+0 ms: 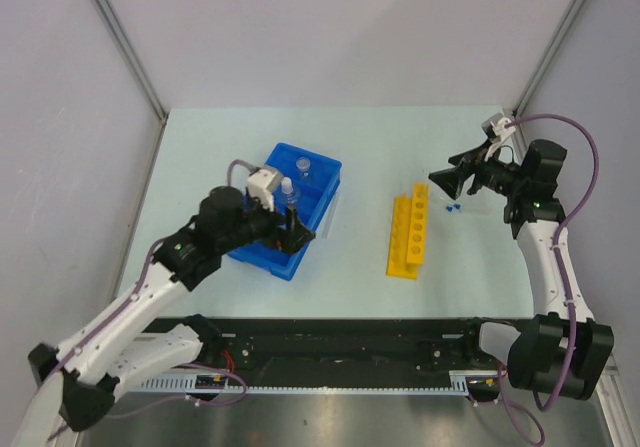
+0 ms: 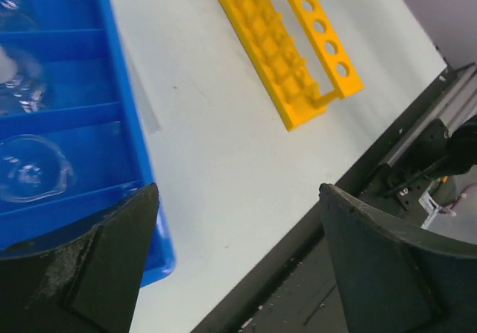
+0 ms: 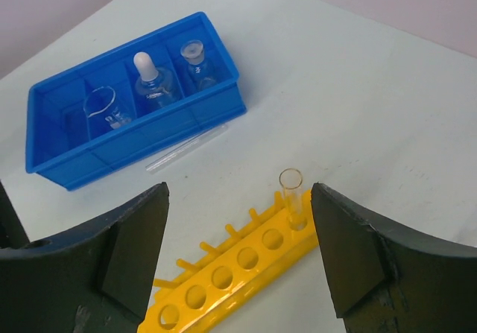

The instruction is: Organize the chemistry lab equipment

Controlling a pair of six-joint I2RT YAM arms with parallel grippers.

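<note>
One thin clear tube [image 3: 291, 193] stands upright in the end hole of the yellow rack [image 1: 408, 237]; the rack's other holes look bare. A second thin tube [image 3: 186, 148] lies flat on the table just beside the blue tray [image 3: 112, 153], along the tray's 3 o'clock side in the top view. Three glass pieces sit in separate tray compartments: a small beaker [image 3: 104, 111], a white-capped bottle [image 3: 153, 80] and a little flask [image 3: 195, 59]. Two tiny blue-tipped droppers [image 1: 452, 208] rest on the table at 2 o'clock from the rack.

The step in hand looks like filling the rack with tubes. The next move probably calls for picking up the flat tube, a low and precise pinch, then tilting it upright over a free hole. The tube is thin and could roll away.

The right gripper [image 3: 238, 199] hovers at 1 o'clock from the rack, its fingers spread wide with nothing between them. The left gripper [image 2: 235, 217] hangs over the tray's 5 o'clock corner, its fingers also wide apart, holding and touching nothing.
</note>
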